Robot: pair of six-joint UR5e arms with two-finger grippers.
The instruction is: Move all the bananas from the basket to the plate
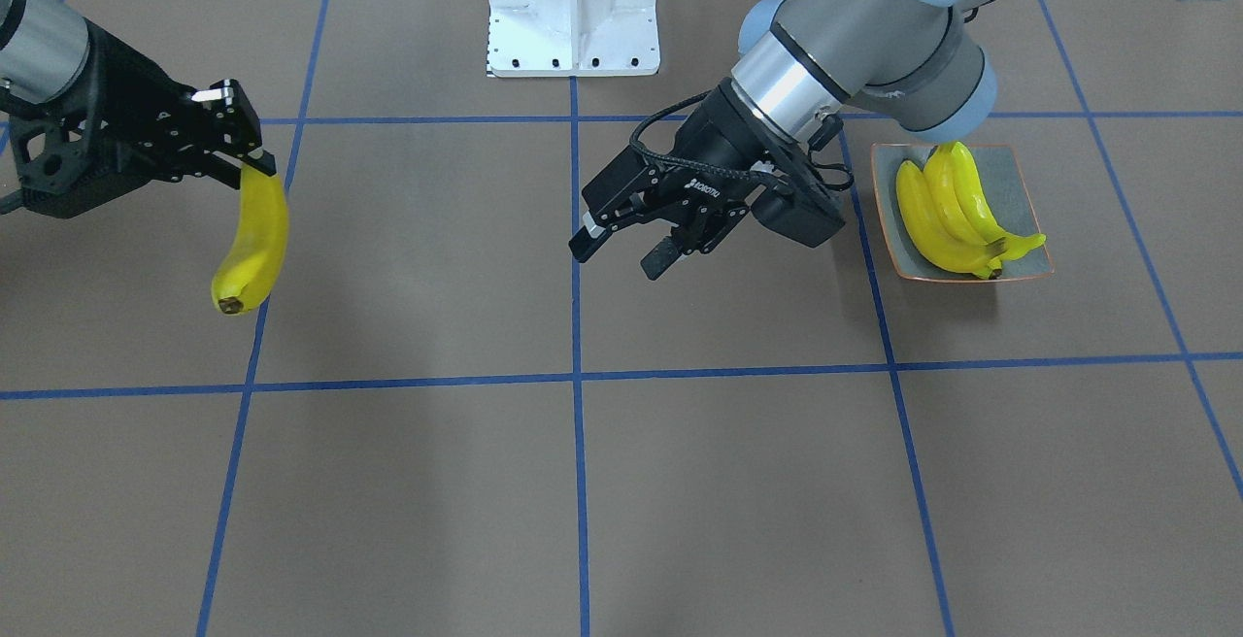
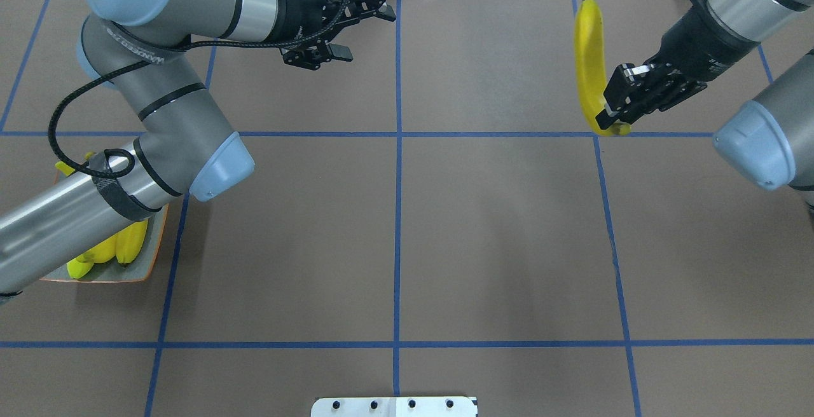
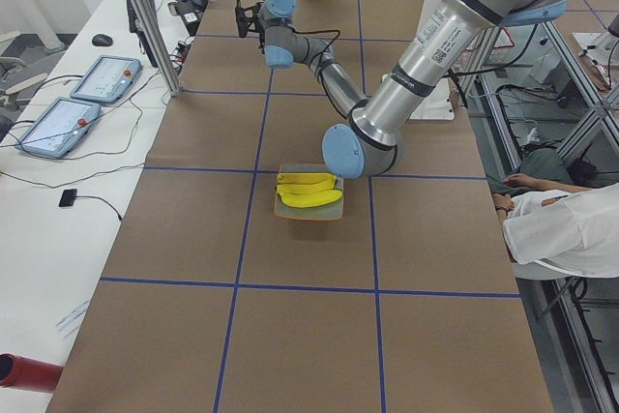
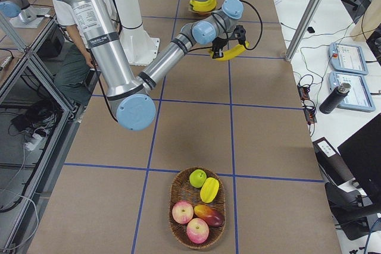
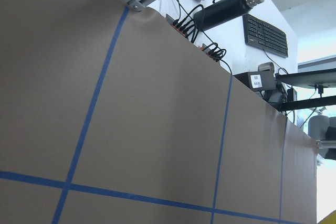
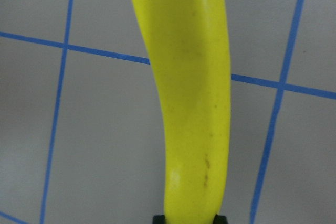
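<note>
Overhead exterior view: brown table (image 2: pixel 496 226) w/ blue tape grid. L gripper (image 1: pixel 621 258) hangs over it, fingers spread wide, nothing btwn them. The plate (image 1: pixel 1020 181) sits back behind its wrist, well apart from the fingertips, w/ three bananas (image 1: pixel 947 210) lying on it. R gripper (image 1: pixel 248 159) is clamped on one end of the fourth banana (image 1: pixel 254 239); the rest sticks out past the fingertips.

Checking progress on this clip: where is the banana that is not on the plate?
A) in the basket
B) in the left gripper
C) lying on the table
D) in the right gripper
D: the right gripper is shut on one end of a banana; three bananas lie on the plate.
</note>
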